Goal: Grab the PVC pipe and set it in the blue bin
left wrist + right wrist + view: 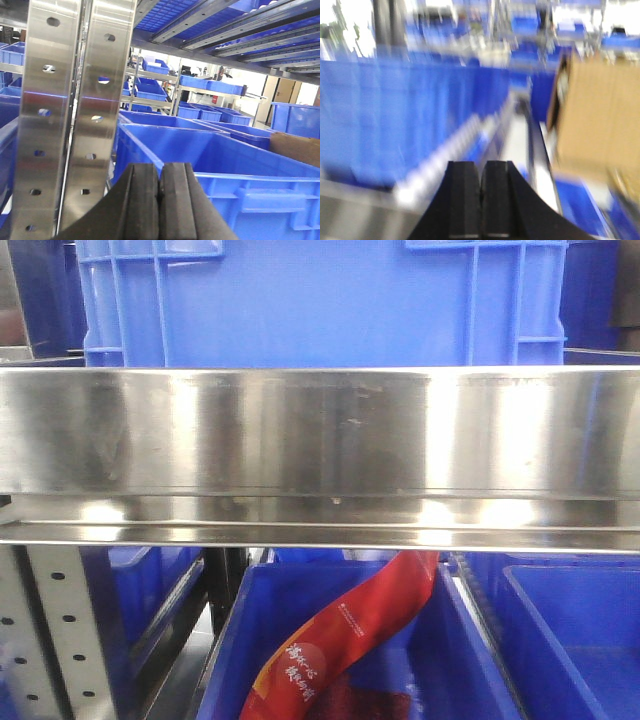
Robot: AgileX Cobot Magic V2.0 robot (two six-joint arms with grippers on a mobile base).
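The PVC pipe is out of view in every frame. My left gripper (160, 172) is shut and empty, its black jaws pressed together, pointing at a large blue bin (260, 165) beside a steel rack post. My right gripper (482, 170) is shut and empty too; its view is blurred by motion, with a blue bin wall (395, 115) to the left. In the front view a blue bin (320, 300) stands on a steel shelf, and another blue bin (250, 640) stands below it. Neither gripper shows in the front view.
A steel shelf beam (320, 440) fills the middle of the front view. A red printed bag (350, 630) lies in the lower bin. A perforated steel post (75, 115) stands close at left. A brown cardboard box (600, 115) is at the right.
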